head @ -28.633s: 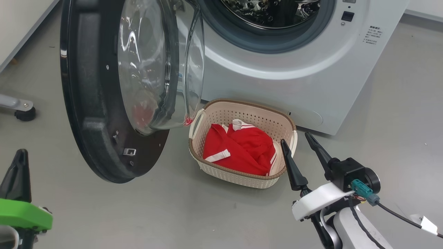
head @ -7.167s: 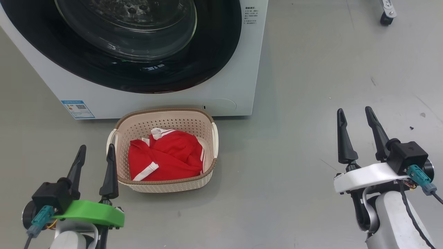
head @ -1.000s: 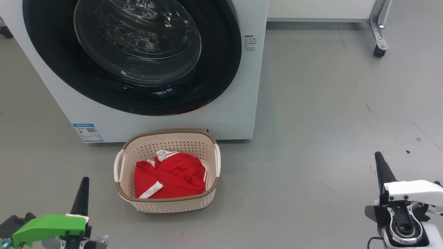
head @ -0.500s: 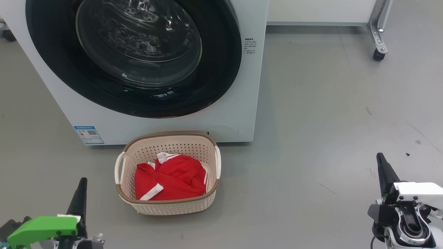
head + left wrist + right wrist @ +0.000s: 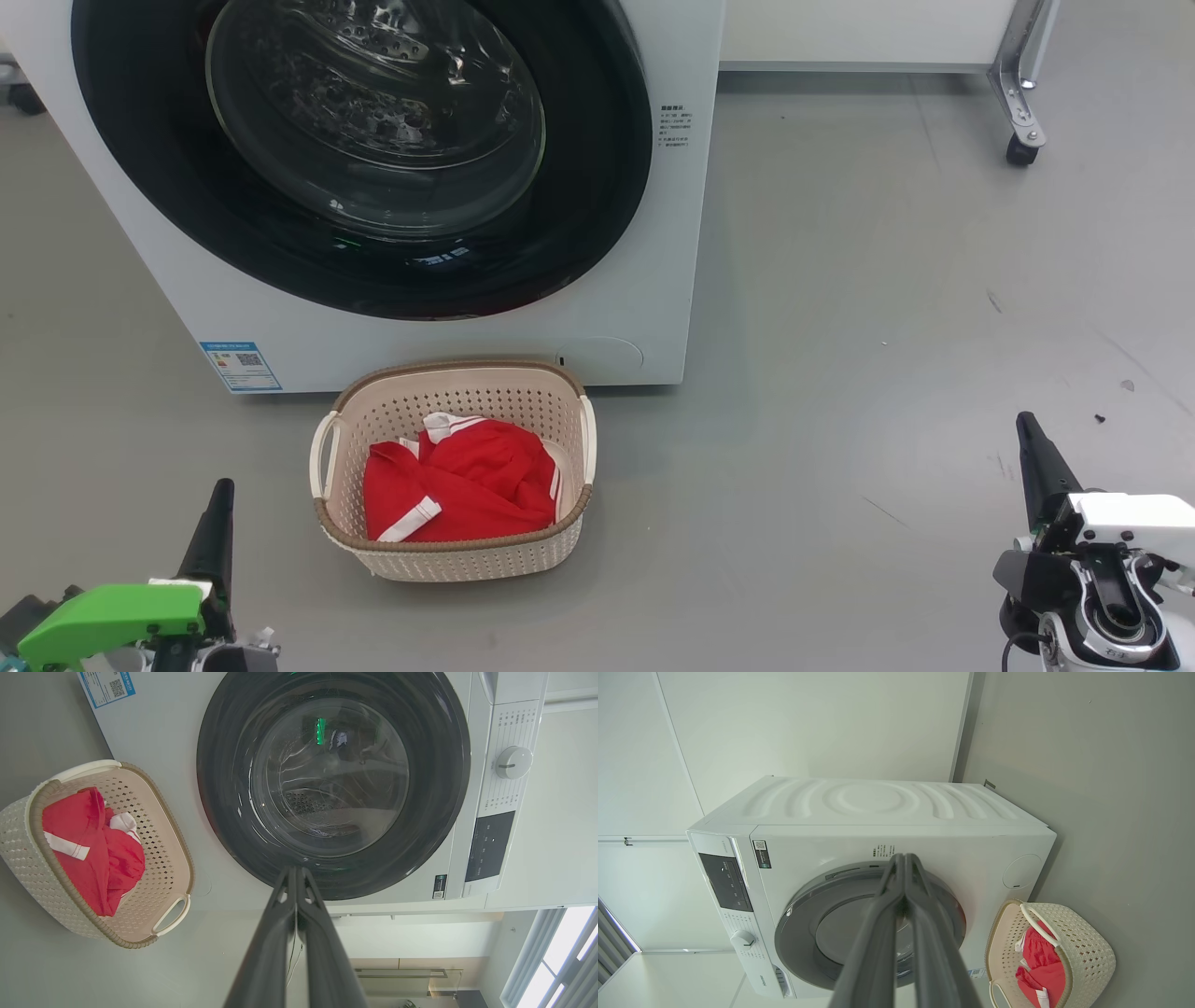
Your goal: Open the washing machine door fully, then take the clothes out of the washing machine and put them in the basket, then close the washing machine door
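Clothes [image 5: 462, 485] are sitting bunched in the basket [image 5: 457, 560], which is standing on the floor [image 5: 840, 327] just beside the washing machine [image 5: 672, 299] front, so it's a short drop from the opening. Head view: the washing machine door [image 5: 373, 121] is lying flush, shut. The left gripper [image 5: 217, 523] and right gripper [image 5: 1038, 462] are held up nearly level, well apart from everything. Left wrist view: the fingers [image 5: 273, 942] are pressing together, gripping nothing, aiming at the door rim. Right wrist view: same, pinched tight, empty. My read: all three steps are looking done.
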